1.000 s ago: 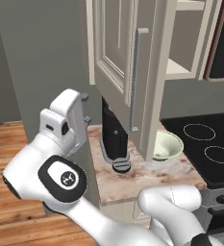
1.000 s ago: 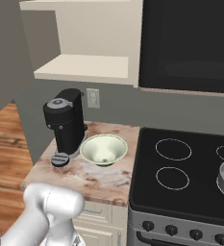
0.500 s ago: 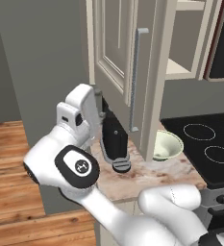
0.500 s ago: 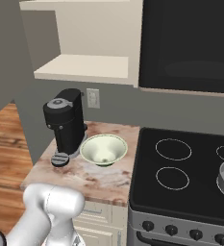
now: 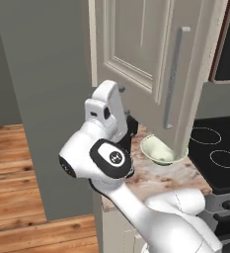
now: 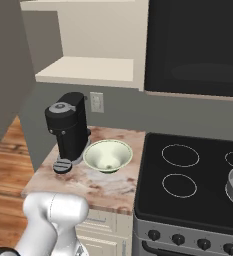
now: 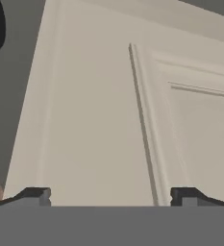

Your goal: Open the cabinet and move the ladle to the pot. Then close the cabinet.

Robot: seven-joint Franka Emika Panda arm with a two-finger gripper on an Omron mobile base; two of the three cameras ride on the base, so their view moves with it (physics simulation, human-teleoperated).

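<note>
1. Standing open over the counter, the cream-white raised-panel cabinet door (image 5: 151,54) swings out toward the arm, its long grey bar handle (image 5: 172,79) running straight up and down near the free edge.
2. From the hand view, the gripper (image 7: 111,194) faces the door's panelled face close up, fingertips spread wide with nothing between them.
3. That handle lies off to the right of the hand in the left base view, so the hand is near the hinge side of the door.
4. Behind the door, the open shelf (image 6: 88,70) looks bare from the right base view; I cannot find the ladle.
5. Elbow (image 5: 109,158) is bent high beside the black coffee machine (image 6: 68,127) and pale green bowl (image 6: 108,155).
</note>
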